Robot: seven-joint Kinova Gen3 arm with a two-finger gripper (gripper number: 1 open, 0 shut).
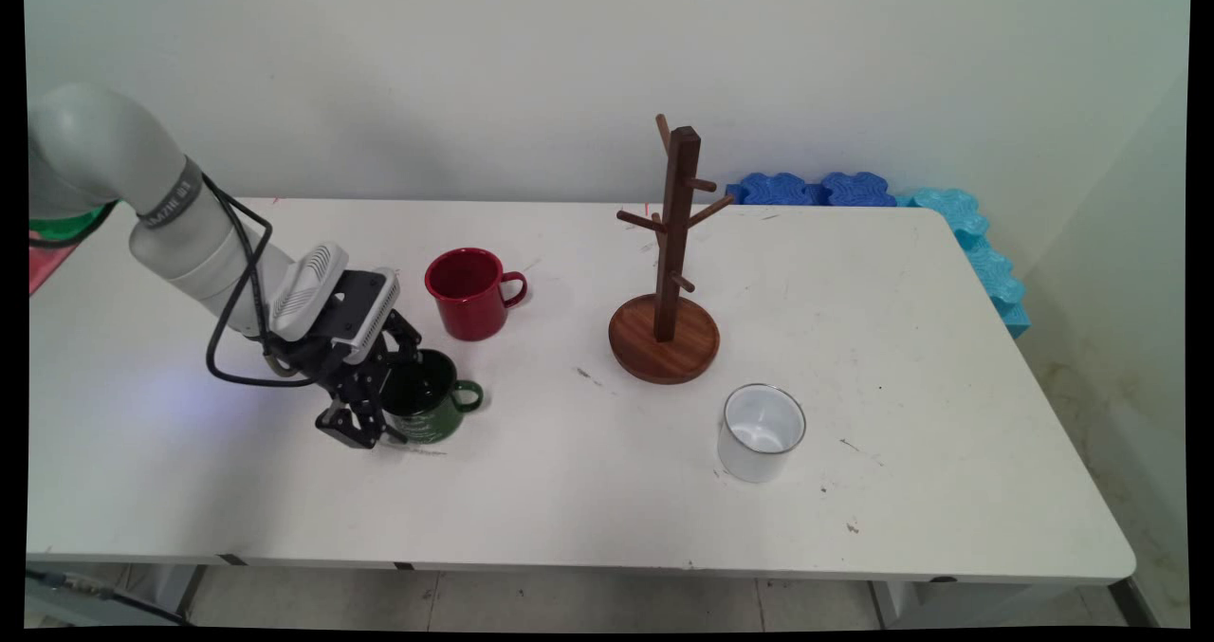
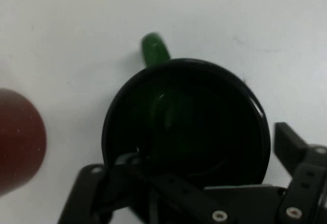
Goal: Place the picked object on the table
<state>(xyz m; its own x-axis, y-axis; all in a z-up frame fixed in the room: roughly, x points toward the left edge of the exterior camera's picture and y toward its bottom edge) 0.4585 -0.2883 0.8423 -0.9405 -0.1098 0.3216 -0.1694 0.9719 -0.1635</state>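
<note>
Lower left of centre: claw [image 1: 372, 426] down at a green mug [image 1: 429, 407], one finger inside the rim, the other outside; not clamped on the wall. Just above: red mug [image 1: 469, 293]. Centre: wooden mug tree [image 1: 667, 272]. Lower right of it: white mug [image 1: 760, 431] on the tabletop [image 1: 901, 339].

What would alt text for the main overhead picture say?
A robot arm's black gripper sits low at a green mug on a white table. Nearby stand a red mug, a wooden mug tree and a white mug.
</note>
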